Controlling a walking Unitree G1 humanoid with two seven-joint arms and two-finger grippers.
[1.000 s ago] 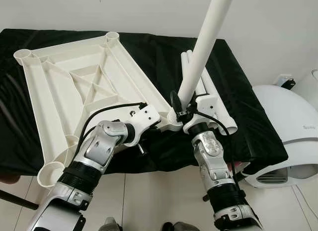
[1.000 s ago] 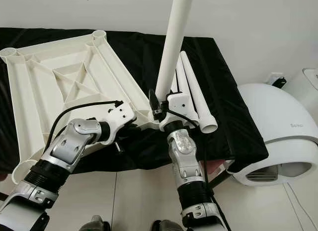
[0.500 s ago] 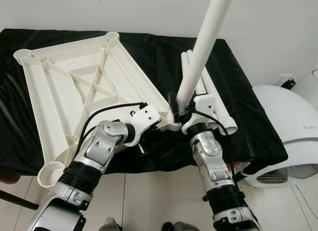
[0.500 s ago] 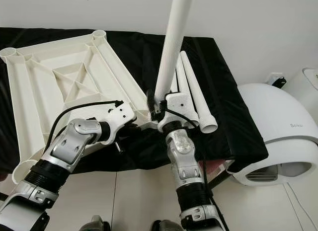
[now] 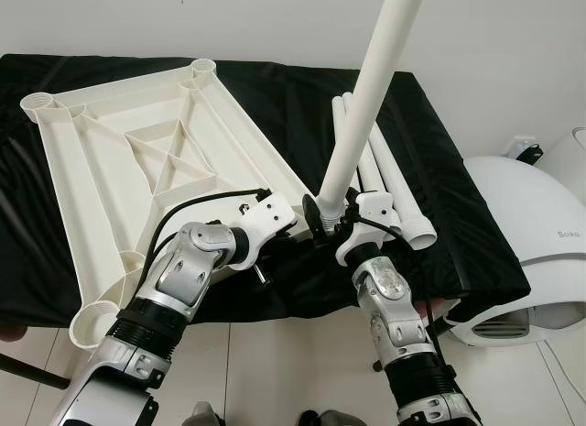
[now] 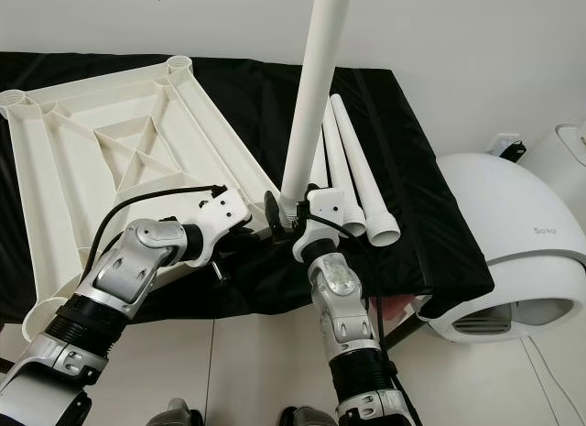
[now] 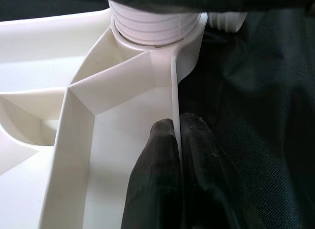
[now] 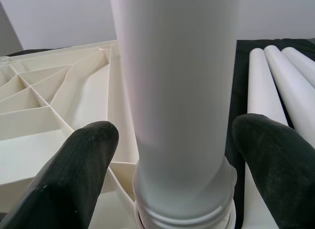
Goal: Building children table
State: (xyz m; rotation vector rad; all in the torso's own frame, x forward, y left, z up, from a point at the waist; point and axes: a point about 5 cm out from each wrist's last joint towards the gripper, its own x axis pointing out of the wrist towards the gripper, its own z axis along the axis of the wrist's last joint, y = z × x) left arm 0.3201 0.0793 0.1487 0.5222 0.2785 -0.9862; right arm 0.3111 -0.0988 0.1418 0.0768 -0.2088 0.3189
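White plastic tabletop [image 5: 137, 169] lies upside down on the black-covered desk [image 5: 439, 169]. The left end effector [image 7: 177, 155] pinches its near-right rim. The right end effector [image 8: 172, 170], fingers spread, surrounds the upright leg [image 5: 366, 96] in the corner socket; spare legs [image 5: 394, 188] lie right.

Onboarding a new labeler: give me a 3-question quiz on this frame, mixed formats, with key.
1. True or false: the left gripper is shut on the tabletop rim.
2. How many spare legs lie on the black cloth?
3. The upright leg stands in: A) a corner socket, B) the floor, C) the white appliance.

Key: 1 true. 2 three. 3 A; the right gripper is open, fingers either side of it.
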